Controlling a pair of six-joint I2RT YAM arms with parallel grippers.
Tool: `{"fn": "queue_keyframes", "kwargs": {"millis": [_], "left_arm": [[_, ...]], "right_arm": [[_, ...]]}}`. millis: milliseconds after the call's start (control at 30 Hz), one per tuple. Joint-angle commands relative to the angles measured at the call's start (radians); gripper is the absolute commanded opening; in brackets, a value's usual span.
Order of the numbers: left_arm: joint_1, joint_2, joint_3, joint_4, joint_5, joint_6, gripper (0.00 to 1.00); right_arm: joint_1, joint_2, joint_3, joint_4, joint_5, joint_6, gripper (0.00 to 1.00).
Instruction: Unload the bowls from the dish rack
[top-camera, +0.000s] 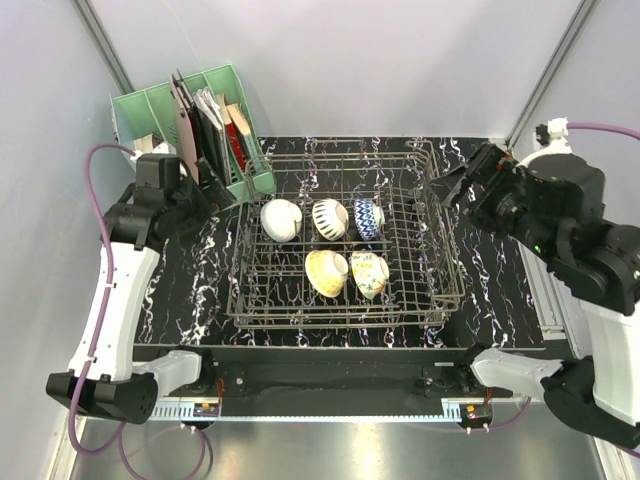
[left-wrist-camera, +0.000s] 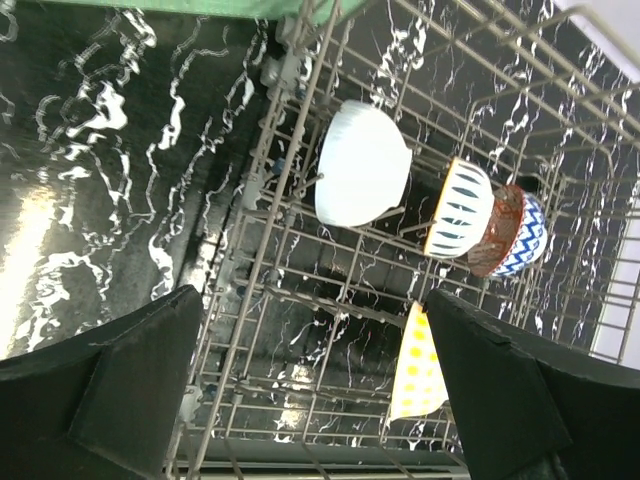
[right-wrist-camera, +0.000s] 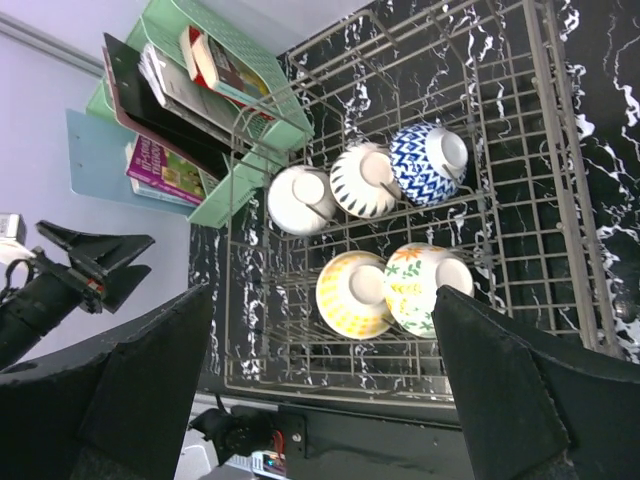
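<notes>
- Held left pincer (left-wrist-camera: 310, 300) wide apart, empty; rack (left-wrist-camera: 286, 150) edge below, white bowl (left-wrist-camera: 362, 162) just ahead.
- Held right pincer (right-wrist-camera: 322, 292) wide apart, empty; five bowls (right-wrist-camera: 425, 165) well below.

Mint-green slotted plastic file holder (top-camera: 150, 108) at the far left corner of the black, white-veined marble-pattern tabletop (top-camera: 195, 285), upright books and dark folders (top-camera: 205, 120) packed in its slots, purple-covered book (right-wrist-camera: 165, 165) among them, pale grey walls (top-camera: 350, 60) behind.
</notes>
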Motion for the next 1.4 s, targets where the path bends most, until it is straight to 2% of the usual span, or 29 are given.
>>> {"fn": "queue_keyframes", "kwargs": {"millis": [0, 133, 333, 467, 567, 600, 633, 667, 800, 867, 900, 1000, 1133, 1167, 1267, 1367], "left_arm": [[0.002, 0.033, 0.157, 0.015, -0.036, 0.022, 0.99], [0.001, 0.073, 0.233, 0.013, -0.01, 0.019, 0.99], [0.001, 0.035, 0.184, 0.013, -0.03, 0.027, 0.99], [0.001, 0.025, 0.158, 0.011, -0.024, 0.016, 0.99], [0.001, 0.022, 0.133, 0.011, -0.024, 0.024, 0.99], [0.001, 0.019, 0.113, 0.011, -0.03, 0.025, 0.99], [-0.001, 0.018, 0.106, 0.011, -0.035, 0.028, 0.99], [-0.002, 0.016, 0.098, 0.01, -0.045, 0.035, 0.99], [-0.013, -0.001, 0.07, -0.004, -0.065, 0.033, 0.99], [-0.018, -0.021, 0.056, -0.008, -0.073, 0.024, 0.99], [-0.021, -0.025, 0.038, -0.004, -0.069, 0.024, 0.99], [-0.042, -0.03, 0.009, 0.014, -0.062, 0.042, 0.99], [-0.056, -0.054, -0.019, 0.021, -0.033, 0.056, 0.99], [-0.056, -0.057, -0.032, 0.018, -0.03, 0.055, 0.99], [-0.058, -0.091, -0.069, -0.015, -0.045, 0.055, 0.99], [-0.056, -0.102, -0.121, -0.021, -0.101, 0.088, 0.99]], "right_arm": [[-0.002, 0.006, -0.103, 0.11, -0.003, 0.039, 1.0], [-0.002, -0.019, -0.148, 0.143, -0.058, 0.072, 1.0], [0.0, 0.001, -0.173, 0.146, -0.218, 0.115, 1.0], [0.021, 0.082, -0.061, 0.125, -0.244, 0.126, 1.0], [0.122, 0.172, 0.019, 0.112, -0.195, 0.138, 1.0], [0.166, 0.185, -0.002, 0.135, -0.143, 0.143, 1.0], [0.238, 0.191, -0.037, 0.236, -0.12, 0.155, 1.0], [0.262, 0.211, -0.101, 0.287, -0.109, 0.16, 1.0], [0.352, 0.266, -0.177, 0.489, -0.069, 0.191, 1.0], [0.445, 0.292, -0.2, 0.61, -0.037, 0.159, 1.0], [0.482, 0.308, -0.196, 0.62, 0.062, 0.095, 1.0], [0.507, 0.306, -0.237, 0.57, 0.185, 0.15, 1.0], [0.509, 0.14, -0.401, 0.536, 0.251, 0.184, 1.0], [0.509, 0.124, -0.41, 0.493, 0.279, 0.194, 1.0], [0.507, 0.087, -0.364, 0.19, 0.357, 0.25, 1.0], [0.489, 0.006, -0.357, 0.047, 0.499, 0.284, 1.0]]}}
